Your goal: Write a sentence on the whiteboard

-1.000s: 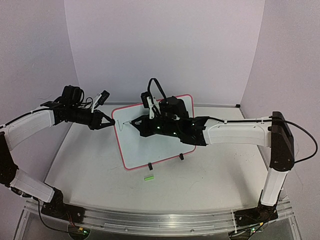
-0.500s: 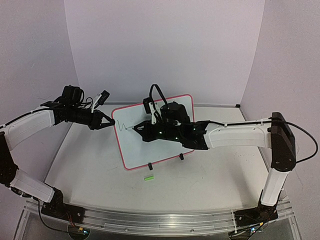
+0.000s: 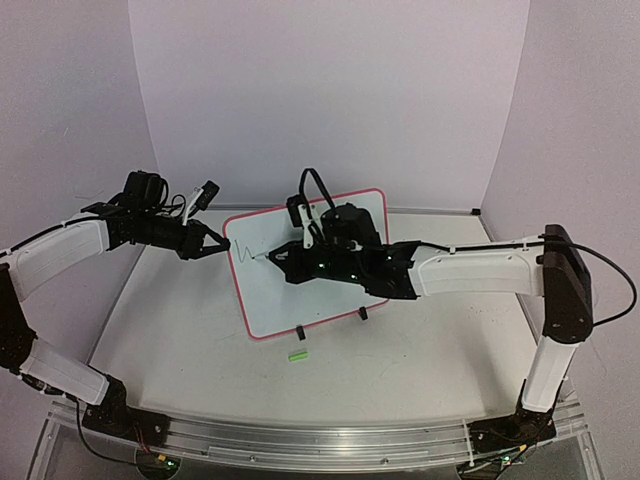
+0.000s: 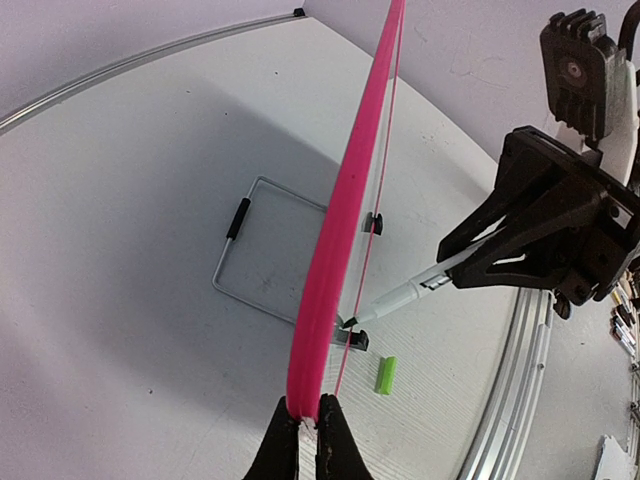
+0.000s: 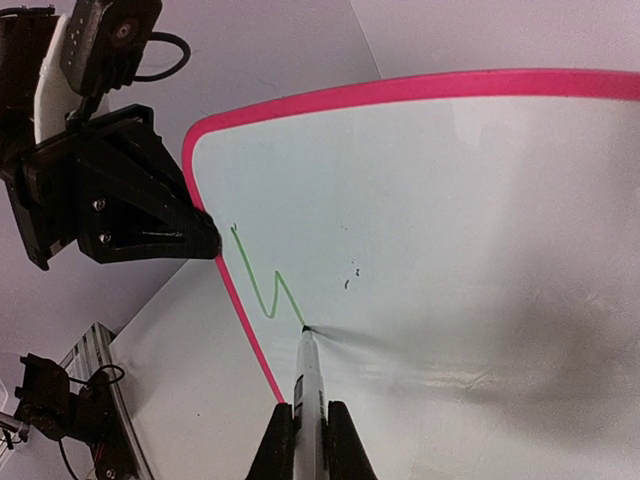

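- My right gripper (image 5: pixel 308 440) is closed on the barrel of the marker (image 5: pixel 307 385). Both fingers are pressed to it and the nib points away from the wrist.
- My left gripper (image 4: pixel 305 432) is pinched shut on the pink frame of the whiteboard (image 3: pixel 285 300), at the board's left edge.
- The whiteboard stands tilted on the table (image 3: pixel 180 330), between the two arms, on its two black clip feet (image 3: pixel 300 332). Its white face is turned toward my right arm.
- The sentence (image 5: pixel 262 285) is so far only a short green zigzag just inside the left frame. No whole letter is readable yet.
- The relation that counts: the nib sits at the lower end of that zigzag and looks to be touching the face. Nearly all the bare face lies to the right of it, along the board's long axis and away from the held edge. I judge that the line must run that way, and that my right arm alone can make the stroke while my left braces the board.
- The right wrist view shows the stroke, the nib on it, and my left gripper's fingertips just beside the start of the stroke.
- The left wrist view sees the board edge-on, so no ink shows. It does show the marker meeting the face at a slant, a wire stand (image 4: pixel 237 217) behind the board, and a green cap (image 4: pixel 386 374) lying on the table in front.
- The top view gives the layout of both arms, but the stroke is only faint there.
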`<act>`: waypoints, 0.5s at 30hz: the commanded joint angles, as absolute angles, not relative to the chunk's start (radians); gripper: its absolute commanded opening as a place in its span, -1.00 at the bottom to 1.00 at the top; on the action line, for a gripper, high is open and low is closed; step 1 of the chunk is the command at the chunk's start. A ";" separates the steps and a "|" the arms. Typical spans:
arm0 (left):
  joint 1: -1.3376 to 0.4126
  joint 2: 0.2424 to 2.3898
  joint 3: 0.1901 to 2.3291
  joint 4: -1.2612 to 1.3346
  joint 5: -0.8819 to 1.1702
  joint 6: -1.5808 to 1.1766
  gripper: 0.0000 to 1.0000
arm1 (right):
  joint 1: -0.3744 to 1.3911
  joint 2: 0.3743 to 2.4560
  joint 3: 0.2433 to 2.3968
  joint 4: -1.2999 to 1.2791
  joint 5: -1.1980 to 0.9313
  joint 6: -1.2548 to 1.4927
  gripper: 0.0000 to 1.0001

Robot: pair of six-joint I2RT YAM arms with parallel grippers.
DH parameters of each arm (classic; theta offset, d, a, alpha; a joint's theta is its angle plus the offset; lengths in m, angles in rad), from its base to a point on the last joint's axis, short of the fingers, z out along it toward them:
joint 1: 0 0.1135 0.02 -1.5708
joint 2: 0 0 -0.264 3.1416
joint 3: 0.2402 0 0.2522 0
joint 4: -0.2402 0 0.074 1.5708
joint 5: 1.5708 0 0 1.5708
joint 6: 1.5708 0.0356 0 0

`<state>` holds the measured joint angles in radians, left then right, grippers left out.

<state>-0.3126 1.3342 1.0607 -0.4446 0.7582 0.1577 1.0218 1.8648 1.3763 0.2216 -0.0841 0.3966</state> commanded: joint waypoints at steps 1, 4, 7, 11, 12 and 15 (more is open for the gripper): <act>-0.319 1.315 1.069 -0.456 0.741 0.198 -1.00 | 1.011 1.808 1.435 0.247 0.002 0.371 -1.00; -0.320 1.315 1.069 -0.456 0.742 0.198 -1.00 | 1.011 1.806 1.444 0.251 0.026 0.365 -1.00; -0.320 1.314 1.069 -0.456 0.743 0.198 -1.00 | 1.012 1.804 1.448 0.256 0.036 0.359 -1.00; -0.321 1.313 1.069 -0.456 0.742 0.199 -1.00 | 1.012 1.801 1.450 0.262 0.043 0.356 -1.00; -0.321 1.313 1.069 -0.456 0.742 0.199 -1.00 | 1.012 1.802 1.450 0.262 0.043 0.355 -1.00; -0.322 1.314 1.069 -0.456 0.743 0.199 -1.00 | 1.012 1.807 1.452 0.263 0.039 0.355 -1.00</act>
<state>-0.3134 1.3338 1.0607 -0.4446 0.7593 0.1581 1.0214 1.8381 1.4136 0.2277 -0.0051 0.3672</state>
